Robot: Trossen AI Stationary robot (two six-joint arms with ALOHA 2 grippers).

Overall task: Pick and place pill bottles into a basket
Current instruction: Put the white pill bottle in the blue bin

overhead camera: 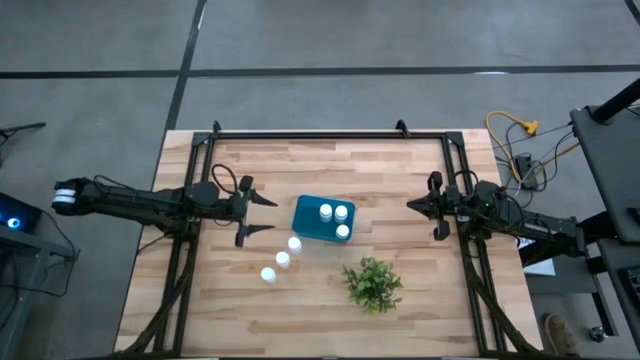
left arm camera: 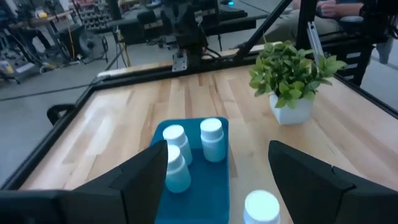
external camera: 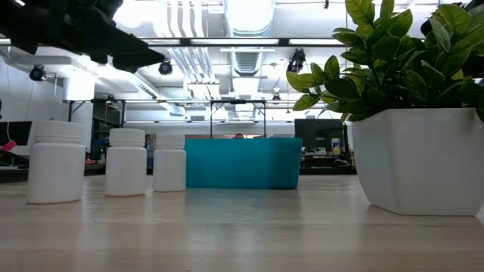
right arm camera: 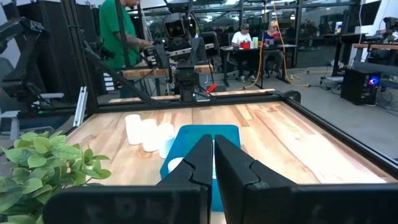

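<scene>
Basket [overhead camera: 322, 220] at table ctr w/ 3 pill bottles [overhead camera: 334, 218] inside, 3 more bottles [overhead camera: 282, 260] in a row off its front-left corner; left gripper [overhead camera: 258, 217] spread wide beside basket, right gripper [overhead camera: 412, 206] pinched closed, empty, nr right edge.

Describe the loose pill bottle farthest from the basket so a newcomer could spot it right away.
Find the teal basket mid-table, with the plant nearby. Three white bottles run in a diagonal row away from the basket's corner on the left arm's side. The wanted bottle is the row's outer end, farthest from the basket and nearest the table's front edge.
</scene>
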